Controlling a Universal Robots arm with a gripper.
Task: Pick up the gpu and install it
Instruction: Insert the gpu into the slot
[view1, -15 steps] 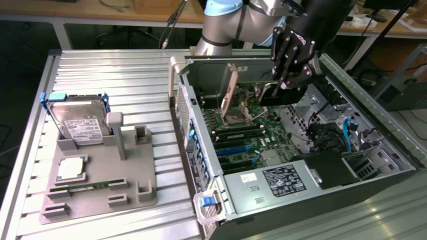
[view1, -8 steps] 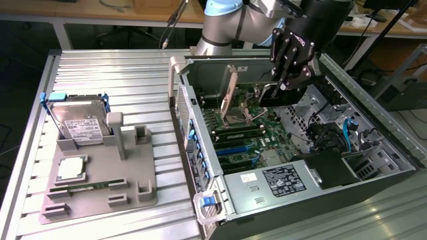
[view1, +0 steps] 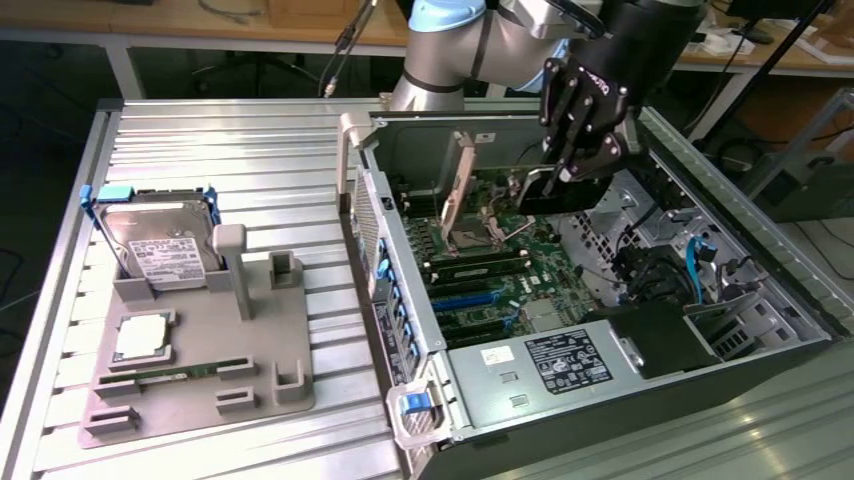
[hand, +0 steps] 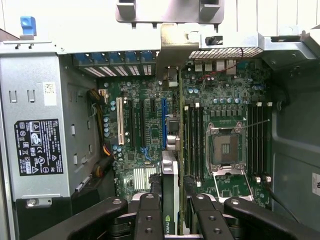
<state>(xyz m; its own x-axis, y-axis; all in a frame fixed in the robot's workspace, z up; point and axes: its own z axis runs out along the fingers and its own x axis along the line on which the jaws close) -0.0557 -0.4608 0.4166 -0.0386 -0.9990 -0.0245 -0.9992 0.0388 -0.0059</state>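
We've got the jaws pinching the gpu (hand: 170, 192) edge-on, clamped on both flat sides, so the card hangs in the grip inside the open computer case (view1: 747, 260), not seated in any slot yet. Right below the jaws is the green motherboard (hand: 140, 125). Its blue slot (hand: 163, 120) runs pretty much in line with the card's edge, and the CPU socket (hand: 225, 147) sits off to one side of the jaws. Well away from the jaws, out on the ribbed metal tabletop (view1: 200, 140), the hard drive (view1: 154, 245) stands in the grey holder (view1: 254, 390).
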